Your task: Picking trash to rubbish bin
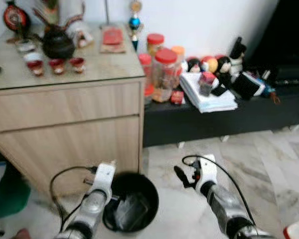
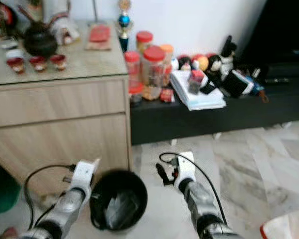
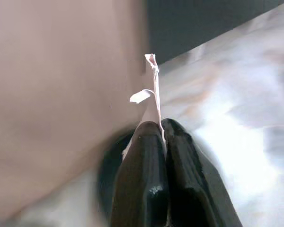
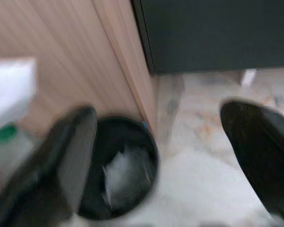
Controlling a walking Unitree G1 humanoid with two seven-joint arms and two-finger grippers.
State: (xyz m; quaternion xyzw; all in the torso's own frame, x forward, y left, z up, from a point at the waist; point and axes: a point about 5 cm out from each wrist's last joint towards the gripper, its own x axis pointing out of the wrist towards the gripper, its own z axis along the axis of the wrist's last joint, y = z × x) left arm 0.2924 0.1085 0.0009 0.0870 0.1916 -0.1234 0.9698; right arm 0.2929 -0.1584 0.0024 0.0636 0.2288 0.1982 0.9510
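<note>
Pinching a paper scrap, the left claw hovers over the bin; right claw spread.

1 black bin, 3 small red cups, 1 dark teapot, 1 trophy.

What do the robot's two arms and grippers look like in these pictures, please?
Both arms are silver-grey and ribbed, each ending in a white wrist block with a looping black cable. The left gripper and right gripper each have two long glossy black fingers.
</note>
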